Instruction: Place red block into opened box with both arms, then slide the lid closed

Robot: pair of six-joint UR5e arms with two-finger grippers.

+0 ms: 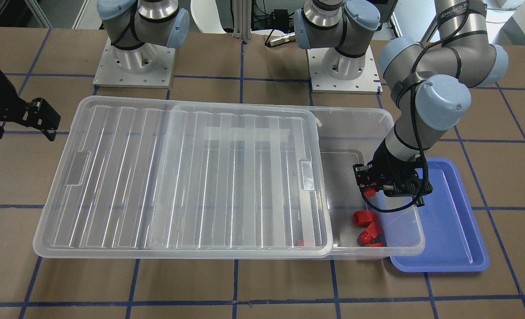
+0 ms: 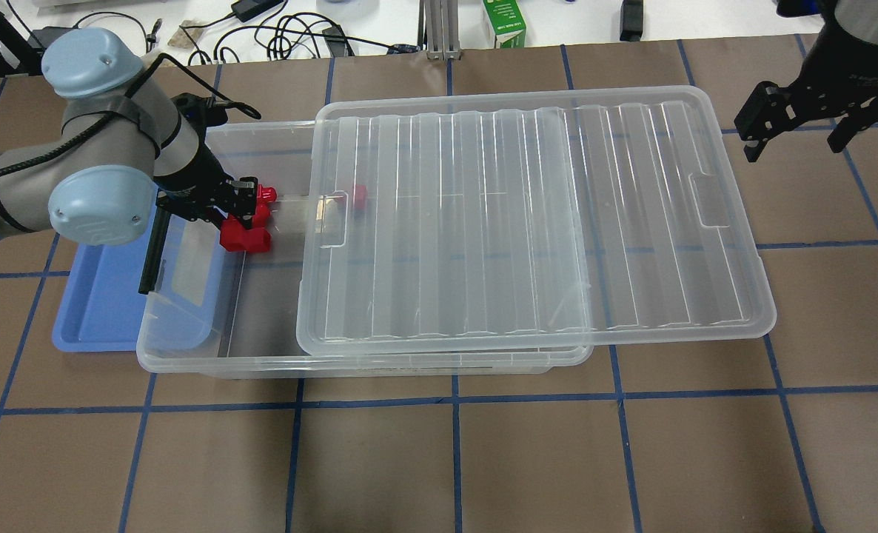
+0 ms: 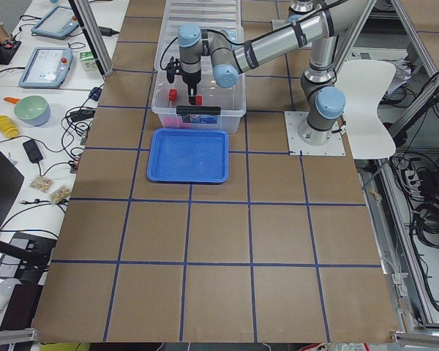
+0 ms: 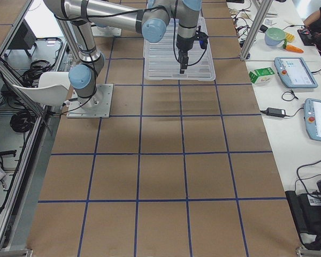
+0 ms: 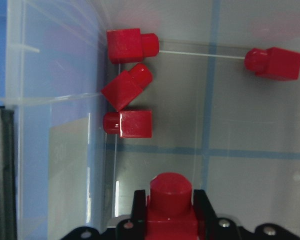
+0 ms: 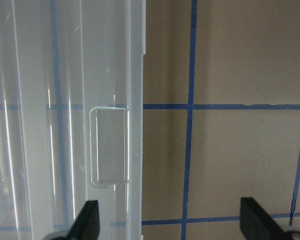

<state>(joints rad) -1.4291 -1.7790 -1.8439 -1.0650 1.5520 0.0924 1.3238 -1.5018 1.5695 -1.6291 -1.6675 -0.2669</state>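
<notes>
My left gripper (image 2: 250,198) is shut on a red block (image 5: 170,200), which hangs over the uncovered end of the clear box (image 2: 187,363). In the front view the gripper (image 1: 369,189) is just inside the box's rim (image 1: 404,252). Several other red blocks (image 5: 132,124) lie on the box floor below, one (image 2: 360,195) under the lid. The ribbed clear lid (image 2: 528,222) covers most of the box and overhangs its right end. My right gripper (image 2: 798,139) hovers open beyond the lid's far short side, near its notch (image 6: 109,145), holding nothing.
A blue tray (image 2: 98,296) lies beside the box's open end, under my left arm. Cables, a green carton (image 2: 504,22) and other gear sit on the white bench past the table's far edge. Both arm bases (image 1: 134,66) stand behind the box.
</notes>
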